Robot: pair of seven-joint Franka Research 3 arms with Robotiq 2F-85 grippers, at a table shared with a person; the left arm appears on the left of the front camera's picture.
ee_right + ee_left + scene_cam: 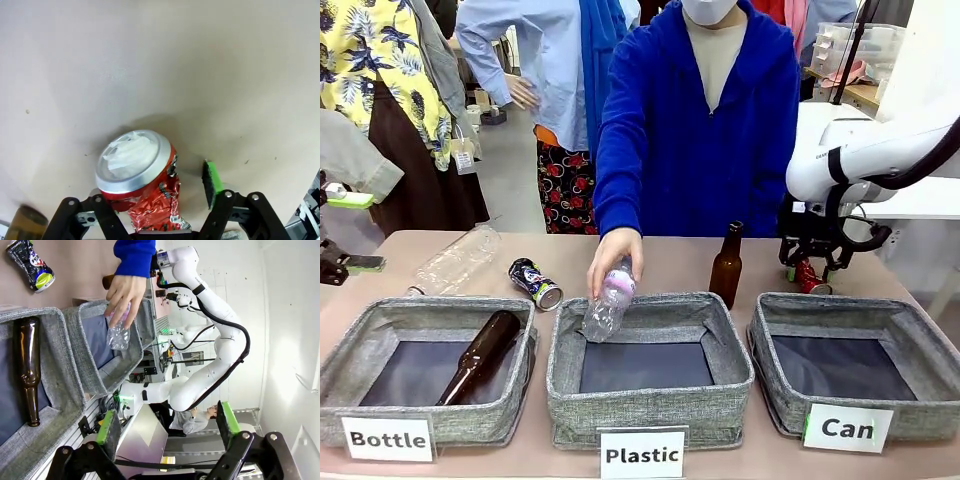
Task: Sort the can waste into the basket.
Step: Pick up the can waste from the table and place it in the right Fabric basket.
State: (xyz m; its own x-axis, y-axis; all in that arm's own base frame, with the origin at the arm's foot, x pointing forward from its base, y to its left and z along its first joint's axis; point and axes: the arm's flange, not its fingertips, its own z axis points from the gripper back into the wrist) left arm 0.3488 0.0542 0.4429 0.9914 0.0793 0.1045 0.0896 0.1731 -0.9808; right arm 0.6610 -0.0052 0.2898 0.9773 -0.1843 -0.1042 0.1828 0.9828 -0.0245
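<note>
Close the right tool (157, 195), now half-wide around the crushed red can (137, 170) on the table (680, 262) just past the far side of the "Can" basket (930, 420) with one pad (212, 182) not touching, evenly on the dented body, then lift clear over the basket's rim.

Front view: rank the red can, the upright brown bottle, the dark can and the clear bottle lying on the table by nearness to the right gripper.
1. Red can: between the right gripper's fingers.
2. Upright brown bottle: just to the gripper's left.
3. Dark can: left of the middle.
4. Clear bottle lying on the table: far left.
</note>
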